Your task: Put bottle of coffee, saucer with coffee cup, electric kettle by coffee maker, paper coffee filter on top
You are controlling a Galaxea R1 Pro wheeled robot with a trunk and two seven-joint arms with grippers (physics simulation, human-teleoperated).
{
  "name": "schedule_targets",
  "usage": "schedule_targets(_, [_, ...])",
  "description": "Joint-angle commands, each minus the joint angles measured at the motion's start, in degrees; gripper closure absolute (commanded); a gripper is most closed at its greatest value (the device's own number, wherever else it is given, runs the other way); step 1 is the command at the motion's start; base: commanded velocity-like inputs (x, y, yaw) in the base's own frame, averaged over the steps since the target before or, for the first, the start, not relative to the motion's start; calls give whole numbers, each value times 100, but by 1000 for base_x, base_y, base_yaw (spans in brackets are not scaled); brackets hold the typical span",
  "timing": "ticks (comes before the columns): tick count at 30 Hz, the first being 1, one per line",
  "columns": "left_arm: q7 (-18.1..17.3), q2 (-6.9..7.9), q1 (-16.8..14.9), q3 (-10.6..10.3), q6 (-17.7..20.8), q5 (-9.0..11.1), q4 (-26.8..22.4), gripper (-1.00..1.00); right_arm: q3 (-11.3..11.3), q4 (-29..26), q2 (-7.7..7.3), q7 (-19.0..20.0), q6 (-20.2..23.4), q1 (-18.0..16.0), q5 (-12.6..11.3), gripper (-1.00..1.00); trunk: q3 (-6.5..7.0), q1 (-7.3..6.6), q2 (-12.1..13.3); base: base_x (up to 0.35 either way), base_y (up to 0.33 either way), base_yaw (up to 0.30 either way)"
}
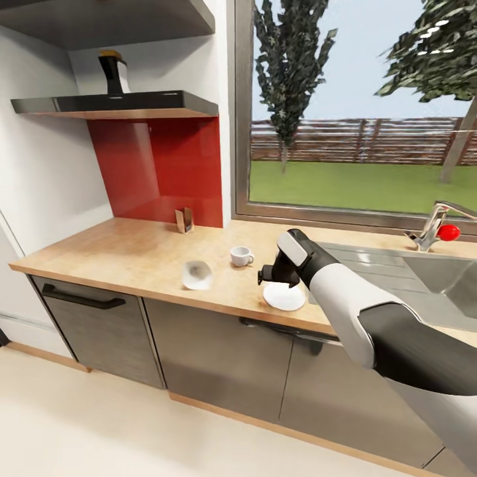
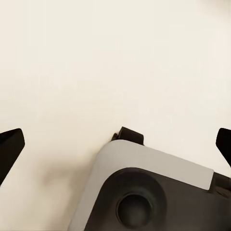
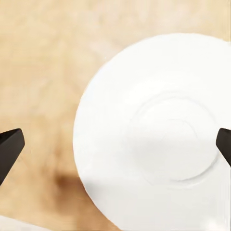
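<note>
Now the saucer step: right gripper hovers w/ fingers spread, nothing held, just above the flat round white saucer lying on the light wood-grain countertop. Small white cup stands near, apart. Next prob: lower, pinch saucer rim. Left gripper also spread, empty.
</note>
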Motion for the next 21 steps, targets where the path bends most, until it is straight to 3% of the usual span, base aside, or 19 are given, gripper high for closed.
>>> schedule_targets(1, [-8, 0, -3, 9, -18, 5, 6, -100, 27, -4, 0, -48, 12, -4, -57, -100, -6, 1, -3, 87, 74, 0])
schedule_targets(21, [-8, 0, -3, 7, -33, 14, 11, -100, 54, 26, 0, -47, 12, -4, -30, -100, -6, 1, -3, 9, 8, 0])
